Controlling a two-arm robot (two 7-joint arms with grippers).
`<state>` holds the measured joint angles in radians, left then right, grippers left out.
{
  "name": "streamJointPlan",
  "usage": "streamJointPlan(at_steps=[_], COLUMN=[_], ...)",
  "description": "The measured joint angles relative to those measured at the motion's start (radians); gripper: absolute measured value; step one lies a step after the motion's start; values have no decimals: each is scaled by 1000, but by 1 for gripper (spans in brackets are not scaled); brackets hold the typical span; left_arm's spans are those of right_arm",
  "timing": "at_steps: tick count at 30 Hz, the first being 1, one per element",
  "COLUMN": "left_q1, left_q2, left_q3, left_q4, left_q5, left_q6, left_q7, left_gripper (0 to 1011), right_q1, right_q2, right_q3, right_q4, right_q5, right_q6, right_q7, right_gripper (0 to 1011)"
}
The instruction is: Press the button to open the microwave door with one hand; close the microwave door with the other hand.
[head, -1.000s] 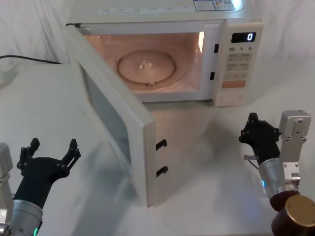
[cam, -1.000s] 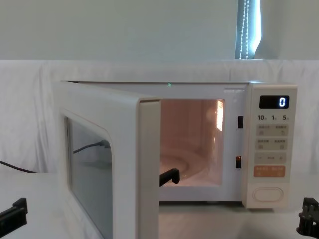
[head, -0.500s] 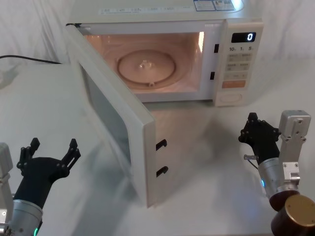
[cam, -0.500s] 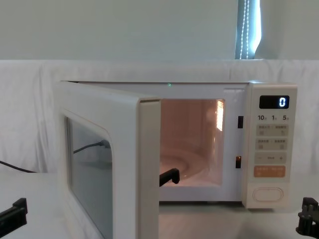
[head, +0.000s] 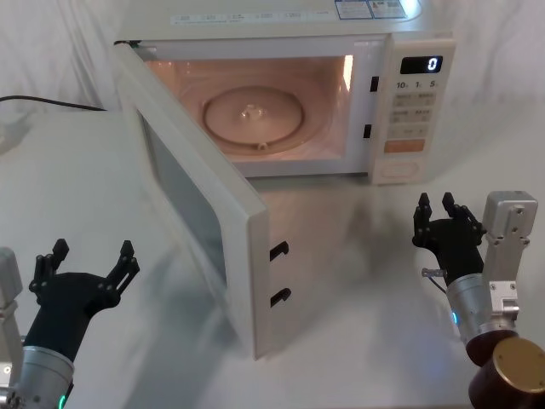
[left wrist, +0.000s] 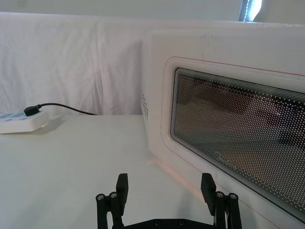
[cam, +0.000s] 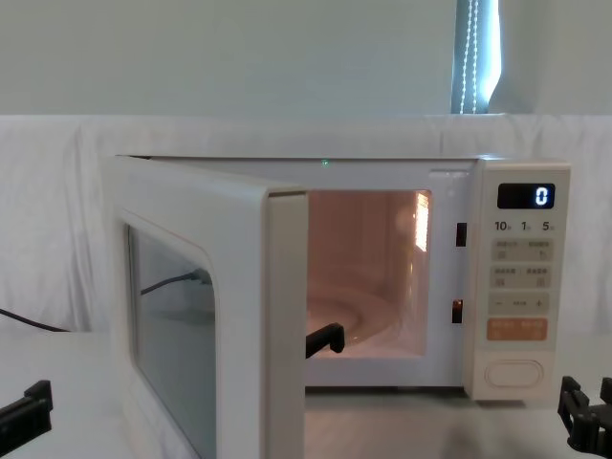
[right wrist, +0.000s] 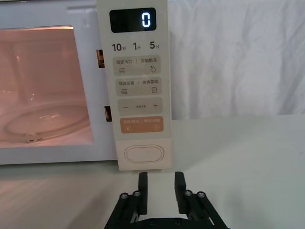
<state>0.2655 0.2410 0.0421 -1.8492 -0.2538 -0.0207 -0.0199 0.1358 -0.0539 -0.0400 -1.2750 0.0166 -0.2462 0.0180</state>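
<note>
The button (right wrist: 144, 154) sits at the bottom of the control panel (head: 411, 106), on the right side of the microwave (head: 281, 34), directly under the orange key (right wrist: 141, 126), and nothing is touching it. Above it we read a lit "0" on the display (right wrist: 133, 20). The microwave door (head: 200, 204) hangs wide open on its left hinge, swung out toward us over the white table (head: 77, 196), its free edge with two dark latch hooks (head: 278, 273) facing the right. Through the opening we see the lit cavity and the glass turntable (head: 251, 115).

Our right gripper (head: 436, 211) hovers low over the table in front of the control panel and apart from it; in its wrist view the two fingers (right wrist: 142, 188) point at the button with a narrow gap between them, released and holding nothing. Our left gripper (head: 89, 258) hovers near the table's front left, to the left of the open door's outer face and clear of it, its fingers (left wrist: 122, 187) spread wide and empty. From the left wrist we look along the door's dotted window (left wrist: 238, 129), with a white power strip (left wrist: 21, 121) and its black cable (left wrist: 62, 109) lying farther back on the table.
</note>
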Motion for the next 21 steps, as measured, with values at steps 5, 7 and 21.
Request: streamJointPlan(at_steps=[5,7,21], left_q1=[0,0,0], left_q2=[0,0,0], left_q3=[0,0,0], left_q4=[0,0,0], left_q5=[0,0,0], left_q6=[0,0,0], left_q7=[0,0,0], left_gripper=[1001,1001,963], right_q1=[0,0,0], right_q2=[0,0,0], right_q3=[0,0,0], right_q4=[0,0,0], right_q5=[0,0,0], right_q6=[0,0,0], right_q7=[0,0,0], right_gripper=[491,567,980])
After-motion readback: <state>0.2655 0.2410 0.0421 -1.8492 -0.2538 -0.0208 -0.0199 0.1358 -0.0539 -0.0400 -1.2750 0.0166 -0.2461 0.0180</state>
